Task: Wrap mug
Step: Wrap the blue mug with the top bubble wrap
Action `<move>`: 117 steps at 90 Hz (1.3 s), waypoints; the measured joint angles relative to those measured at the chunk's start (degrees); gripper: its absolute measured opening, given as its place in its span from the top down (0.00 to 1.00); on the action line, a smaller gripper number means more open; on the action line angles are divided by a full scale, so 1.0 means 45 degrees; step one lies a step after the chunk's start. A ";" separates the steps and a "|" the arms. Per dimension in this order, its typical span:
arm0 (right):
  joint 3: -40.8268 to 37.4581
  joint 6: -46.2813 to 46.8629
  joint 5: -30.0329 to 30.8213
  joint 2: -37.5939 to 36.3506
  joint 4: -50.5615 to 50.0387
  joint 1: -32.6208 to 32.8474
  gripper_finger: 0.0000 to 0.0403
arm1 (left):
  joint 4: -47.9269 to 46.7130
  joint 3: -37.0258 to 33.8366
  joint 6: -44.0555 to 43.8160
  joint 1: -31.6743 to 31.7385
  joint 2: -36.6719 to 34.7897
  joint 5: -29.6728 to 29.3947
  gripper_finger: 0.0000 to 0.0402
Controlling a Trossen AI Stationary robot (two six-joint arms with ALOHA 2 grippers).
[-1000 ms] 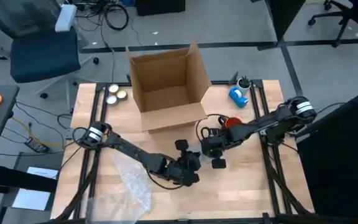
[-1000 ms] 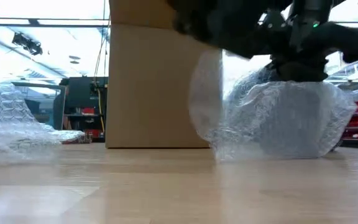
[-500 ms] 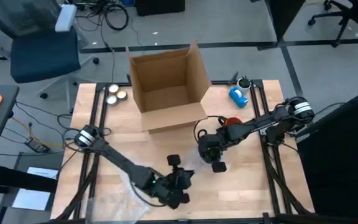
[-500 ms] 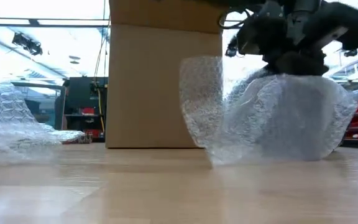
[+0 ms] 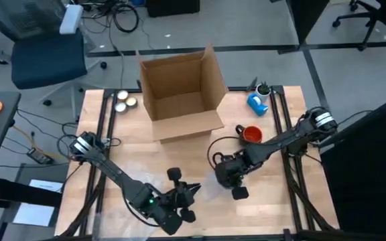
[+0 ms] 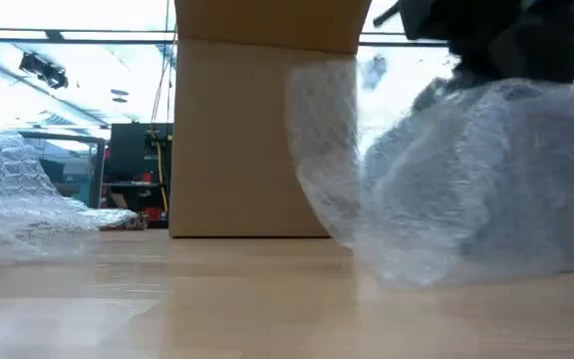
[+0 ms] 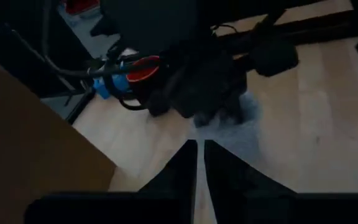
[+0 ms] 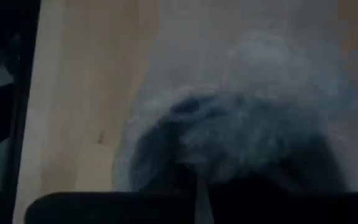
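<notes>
Grey floor surrounds a pale wooden table (image 5: pixel 112 144) in the high view, with an open cardboard box (image 5: pixel 181 94) at its far side, three small round tins (image 5: pixel 122 100) to the box's left, a blue cup (image 5: pixel 256 104) near the far right corner and a red cup (image 5: pixel 252 134) just in front of it. Crumpled bubble wrap (image 5: pixel 139 194) lies on the near left part of the table. From that view the left gripper (image 5: pixel 179 204) sits low near the front edge, beside the wrap, and the right gripper (image 5: pixel 230 174) is down over a wrapped bundle right of centre. At table height, the box stands behind a big cloudy bundle of bubble wrap (image 6: pixel 466 189) with a dark shape inside, the right gripper presumably, though it is too veiled to confirm; the right arm's dark body presses on top of it. Looking forward from the left wrist, its two fingers (image 7: pixel 182 168) are nearly together with nothing between them, pointing toward the right arm and the red cup. Under the right wrist camera, the wrapped bundle (image 8: pixel 229 124) fills the frame just ahead of the fingers; I cannot tell whether they grip it.
</notes>
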 joint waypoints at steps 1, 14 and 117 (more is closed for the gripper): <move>0.0077 0.0000 0.0008 0.0000 -0.0136 0.0004 1.00 | 0.0000 0.0000 0.0000 -0.0002 0.0000 0.0000 0.96; 0.1217 0.0144 0.0420 -0.0019 -0.2135 0.0083 1.00 | -0.0087 0.0000 -0.0273 -0.0029 0.0005 0.0005 0.96; 0.1015 0.0272 0.2464 0.1236 -0.1620 0.0361 0.96 | 0.6300 -0.0015 0.1660 0.1992 0.3317 0.3133 0.96</move>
